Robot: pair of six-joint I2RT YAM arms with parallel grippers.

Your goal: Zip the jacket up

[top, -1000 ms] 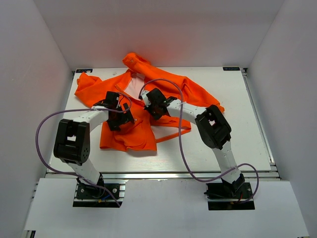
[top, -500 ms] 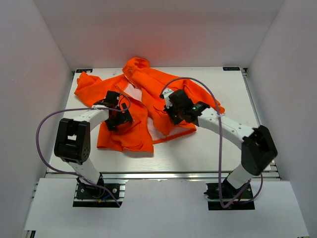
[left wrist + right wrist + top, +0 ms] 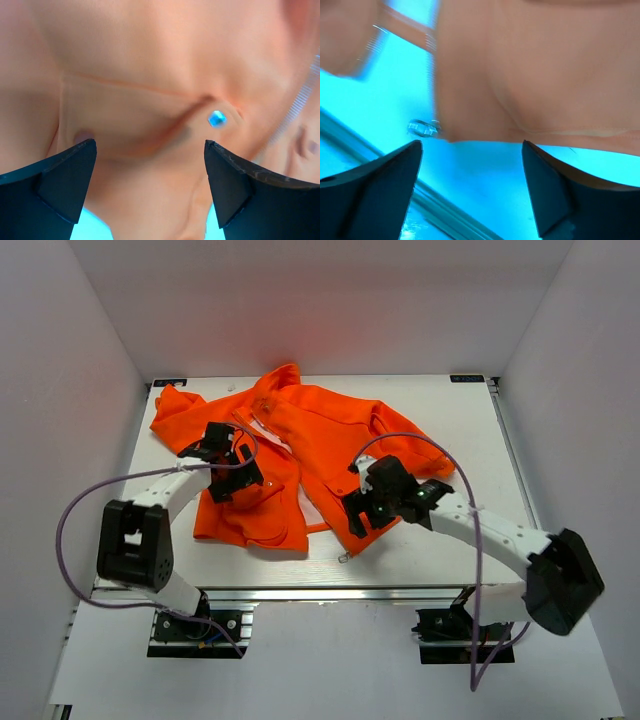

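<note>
While the jacket [image 3: 320, 435] lies spread on the table [image 3: 450, 540], its zipper edges run from collar toward the arms. The metal zipper end [image 3: 344, 559] sits just near-left of the right claw [image 3: 358, 520], well apart from the left claw [image 3: 238, 480].

From the left wrist, that claw gapes over orange cloth (nothing held).

From the right wrist, the fingers stand apart over the hem, with the zipper end [image 3: 422, 128] left of the gap, so the right arm looks better placed.

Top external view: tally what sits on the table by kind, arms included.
Orange jacket: 1
Robot arms: 2, left arm and right arm
Total: 3
</note>
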